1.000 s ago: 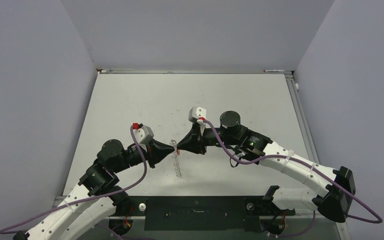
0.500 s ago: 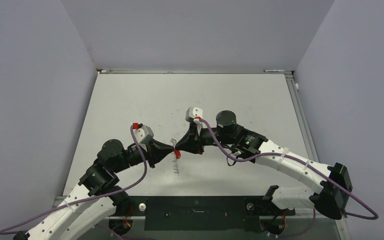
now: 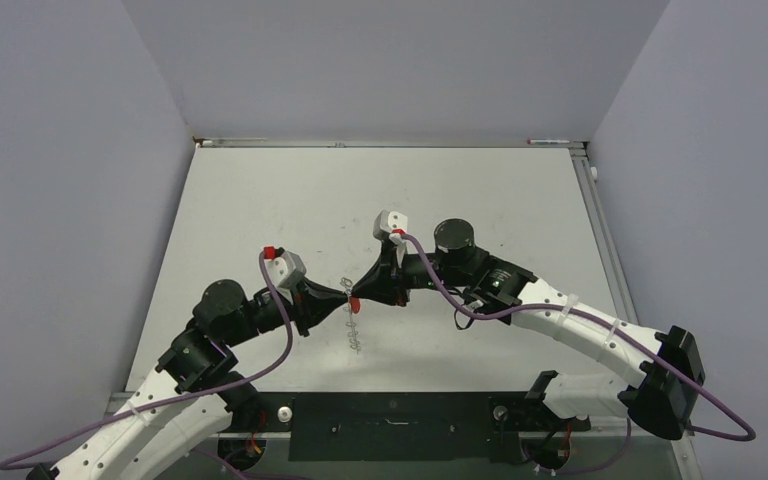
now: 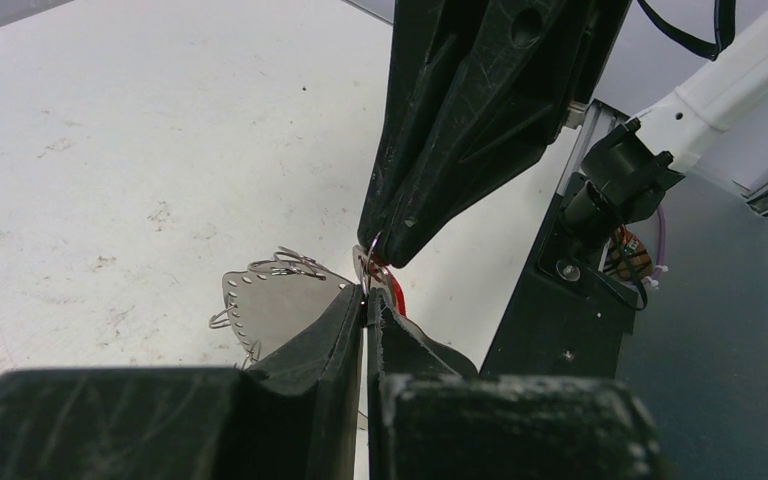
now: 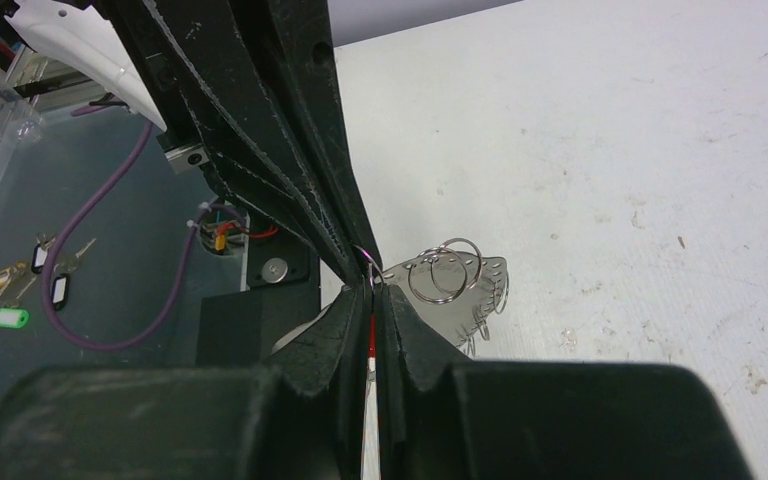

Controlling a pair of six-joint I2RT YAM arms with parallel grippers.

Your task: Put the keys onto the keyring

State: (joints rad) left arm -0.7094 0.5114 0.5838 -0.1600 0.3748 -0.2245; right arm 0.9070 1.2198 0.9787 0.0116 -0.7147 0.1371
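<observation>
The left gripper [image 4: 367, 305] clamps the silvery loop-rimmed metal keyring [image 4: 270, 298]; the right gripper [image 5: 372, 295] pinches the tiny red-headed key [image 4: 396, 292] beside it. Any misalignment could knock the key loose.

Left hand [image 3: 340, 294] and right hand [image 3: 363, 293] meet tip to tip over the pale surface [image 3: 260, 200], fingers of both pinched closed. The key [image 3: 354, 303] is a red speck right at the meeting point. The silvery keyring [image 3: 356, 330] trails from there toward the near edge. The left hand grips the keyring, the right hand the key.
</observation>
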